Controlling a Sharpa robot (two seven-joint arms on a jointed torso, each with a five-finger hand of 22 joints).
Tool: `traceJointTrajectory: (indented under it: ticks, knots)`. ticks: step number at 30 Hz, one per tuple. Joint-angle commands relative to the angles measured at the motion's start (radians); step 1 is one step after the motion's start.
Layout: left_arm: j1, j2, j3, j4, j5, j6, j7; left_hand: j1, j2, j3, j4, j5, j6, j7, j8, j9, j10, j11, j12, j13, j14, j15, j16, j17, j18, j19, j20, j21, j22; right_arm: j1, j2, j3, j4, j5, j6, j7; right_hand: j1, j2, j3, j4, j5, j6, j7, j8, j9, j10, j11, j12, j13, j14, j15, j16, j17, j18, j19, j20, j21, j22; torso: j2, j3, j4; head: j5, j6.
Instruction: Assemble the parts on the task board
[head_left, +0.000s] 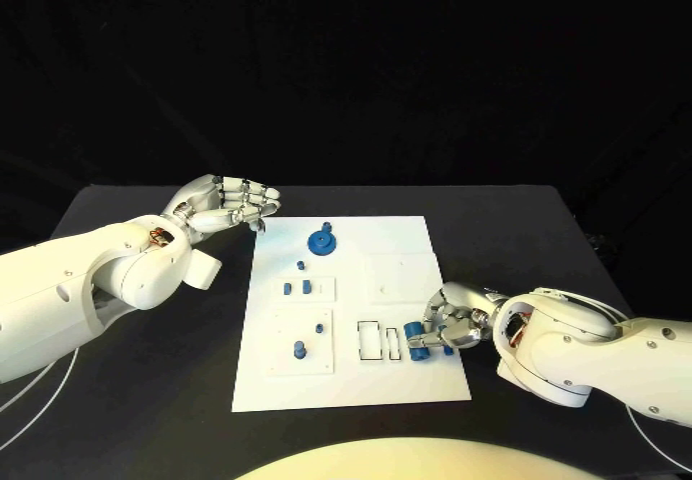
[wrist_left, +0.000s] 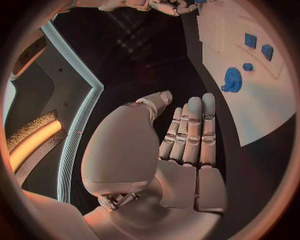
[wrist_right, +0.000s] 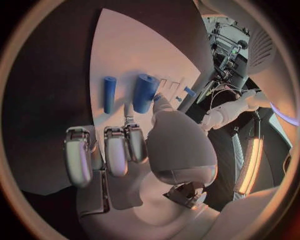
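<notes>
Centrally on the black table (head_left: 144, 420) lies the white task board (head_left: 389, 390), with a blue gear (head_left: 323, 240) near its far edge, small blue pieces (head_left: 296, 289) set in its left-hand recesses, and a blue peg (head_left: 300, 350) standing nearer the front. At the board's right edge the right hand (head_left: 450, 322) pinches a blue cylinder (head_left: 417, 340) between thumb and fingers, with a second, slimmer blue cylinder (wrist_right: 109, 94) lying just beside it. Off the board's far left corner the left hand (head_left: 228, 203) hovers with fingers loosely curled, holding nothing.
</notes>
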Motion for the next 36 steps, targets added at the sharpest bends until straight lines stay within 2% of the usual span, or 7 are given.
traceJointTrajectory:
  ticks: [1,7,12,17,23,29,36]
  knots:
    - [0.0,0.0,0.001,0.001,0.003,0.004,-0.001,0.0,0.01,-0.006,0.001,0.003,-0.008,0.033,0.003,0.001,-0.007,0.0,0.005,0.001,-0.006,0.0,0.004,-0.001,0.014,-0.003,0.005,-0.005,-0.002,-0.007,0.008,0.0,-0.004,-0.027,0.062,-0.019,-0.011,0.0,-0.007,0.0,0.003,0.006,-0.003,0.005,0.001,-0.002,-0.003,-0.007,0.096,0.08,-0.006,0.002,0.135,-0.012,0.087,-0.007,0.0,0.25,0.0,0.0007,-0.0001,0.003,0.0]
    - [0.0,0.0,0.001,0.001,-0.003,0.008,-0.012,0.0,0.01,-0.006,0.0,0.003,-0.008,0.033,0.003,0.001,-0.007,0.0,0.005,0.001,-0.006,0.0,0.005,-0.001,0.014,-0.003,0.005,-0.005,-0.002,-0.017,0.032,0.0,-0.016,-0.081,0.072,-0.039,-0.016,0.002,-0.014,0.0,0.0,0.014,-0.005,0.009,0.002,-0.001,-0.005,-0.006,0.099,0.08,-0.007,0.003,0.136,-0.012,0.087,-0.008,0.001,0.251,0.0,0.0005,-0.0006,0.002,0.0]
    - [0.0,0.0,0.001,0.001,-0.009,0.014,-0.023,0.001,0.01,-0.006,0.0,0.003,-0.009,0.033,0.003,0.001,-0.008,0.0,0.006,0.001,-0.006,0.0,0.005,-0.002,0.014,-0.003,0.005,-0.005,-0.002,-0.023,0.045,0.0,-0.025,-0.119,0.065,-0.059,0.014,0.021,-0.016,-0.004,0.007,0.026,-0.012,0.018,0.002,0.004,-0.011,-0.005,0.105,0.081,-0.012,0.004,0.14,-0.013,0.09,-0.012,0.008,0.252,0.0,0.0,0.0002,0.0,0.001]
    - [0.0,0.0,0.001,0.001,-0.011,0.015,-0.026,0.001,0.01,-0.006,0.0,0.003,-0.009,0.033,0.003,0.001,-0.008,0.0,0.006,0.001,-0.006,0.0,0.005,-0.002,0.014,-0.003,0.005,-0.005,-0.002,-0.025,0.045,0.0,-0.025,-0.114,0.03,-0.059,0.082,0.05,-0.006,-0.006,0.055,0.038,-0.018,0.023,-0.002,0.014,-0.018,0.001,0.118,0.082,-0.018,0.006,0.145,-0.015,0.093,-0.017,0.017,0.255,0.0,-0.0006,-0.0011,0.002,0.002]
    - [0.0,-0.001,0.001,0.0,-0.011,0.016,-0.027,0.001,0.01,-0.006,0.0,0.003,-0.009,0.033,0.003,0.001,-0.008,0.0,0.006,0.001,-0.006,0.0,0.005,-0.002,0.014,-0.003,0.005,-0.005,-0.002,-0.024,0.035,0.0,-0.012,-0.058,-0.033,-0.04,0.105,0.066,0.001,-0.005,0.085,0.062,-0.027,0.027,-0.005,0.023,-0.025,0.009,0.13,0.084,-0.024,0.009,0.152,-0.018,0.098,-0.022,0.031,0.259,-0.001,-0.0003,-0.0009,0.003,0.006]
    - [0.0,0.0,0.001,-0.001,-0.011,0.017,-0.027,0.001,0.01,-0.006,0.0,0.003,-0.009,0.033,0.003,0.001,-0.008,0.0,0.006,0.001,-0.006,0.0,0.005,-0.002,0.014,-0.003,0.005,-0.005,-0.002,-0.008,0.023,0.003,0.021,0.018,-0.084,-0.008,0.112,0.074,0.005,-0.004,0.091,0.076,-0.033,0.031,-0.004,0.027,-0.031,0.012,0.135,0.085,-0.028,0.011,0.156,-0.02,0.101,-0.025,0.039,0.261,-0.001,0.0002,-0.0003,0.003,0.007]
    - [0.0,0.004,0.0,-0.004,-0.01,0.019,-0.029,0.001,0.01,-0.006,0.0,0.003,-0.009,0.033,0.003,0.001,-0.008,0.0,0.006,0.001,-0.006,0.0,0.005,-0.002,0.014,-0.003,0.005,-0.005,-0.002,0.019,0.036,0.007,0.05,0.075,-0.101,0.016,0.079,0.087,-0.005,-0.001,0.089,0.086,-0.035,0.029,-0.006,0.03,-0.033,0.012,0.138,0.085,-0.031,0.012,0.158,-0.021,0.102,-0.029,0.041,0.262,0.0,-0.0006,0.0007,0.009,0.008]
